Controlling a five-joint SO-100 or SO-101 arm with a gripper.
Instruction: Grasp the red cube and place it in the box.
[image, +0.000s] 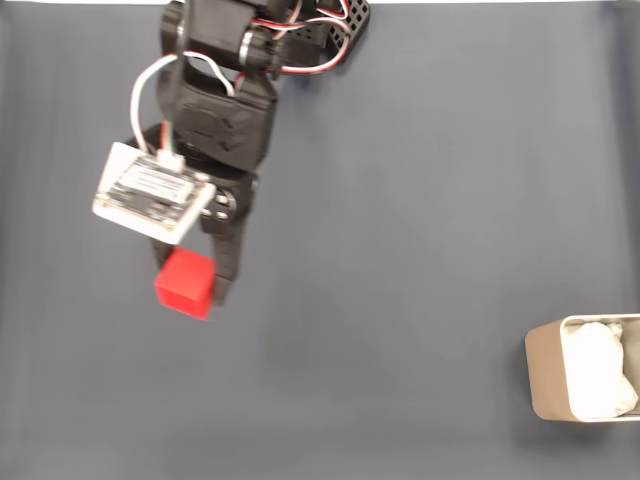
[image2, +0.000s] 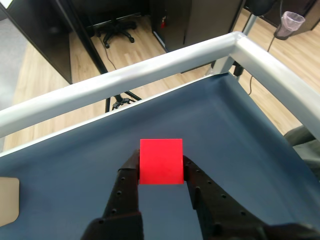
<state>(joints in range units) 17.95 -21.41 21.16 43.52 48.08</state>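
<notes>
As the fixed view looks straight down on the dark blue table, you see the arm reaching in from the top edge with its gripper over the left part of the surface. The red cube sits between the fingers there; one dark finger runs along its right face, while the other is largely hidden under the white camera module. The box stands at the lower right edge, well apart from the cube, with white padding showing inside it.

In the wrist view you have the clearer evidence: the gripper is clamped on the red cube, a black finger pressing each side face. The cube appears square between them. Whether it is raised off the table or resting on it cannot be told. A beige corner at the left edge may be the box. Beyond the table's metal rail lie a wooden floor and office furniture.

Finding: the grasp looks complete. The carry across the table to the box and the release over the padding are outstanding; nothing yet lies in the box but its padding.
</notes>
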